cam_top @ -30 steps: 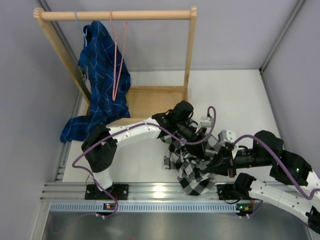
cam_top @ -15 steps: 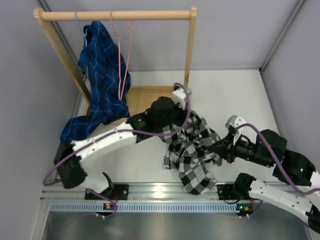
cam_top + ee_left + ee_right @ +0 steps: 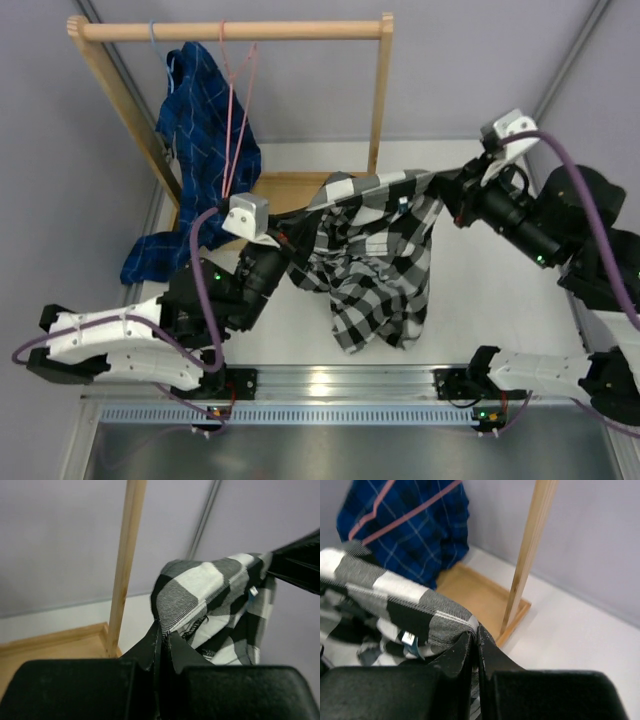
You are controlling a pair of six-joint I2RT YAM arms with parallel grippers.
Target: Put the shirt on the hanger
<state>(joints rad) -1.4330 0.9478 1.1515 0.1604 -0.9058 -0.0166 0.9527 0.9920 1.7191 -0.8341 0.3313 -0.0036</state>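
- Though the shirt [image 3: 375, 255] is stretched between the arms — left gripper [image 3: 160, 645] and right gripper [image 3: 476, 640] each clamped on what looks like a shoulder — it's unhung.
- Hanger [image 3: 232, 170] bare; threading remains.

A wooden clothes rack [image 3: 230, 30] stands at upper left. A blue plaid shirt [image 3: 205, 150] hangs from its rod, its tail trailing onto the white table [image 3: 480, 270]. An aluminium rail [image 3: 330, 385] crosses the bottom.

Bright, even overhead light. The shirt [image 3: 375, 260] casts a faint, soft shadow on the white table [image 3: 480, 290]. Glare glints off the metal rail [image 3: 325, 384] at bottom centre. Both wrist views blur along their dark lower edges.
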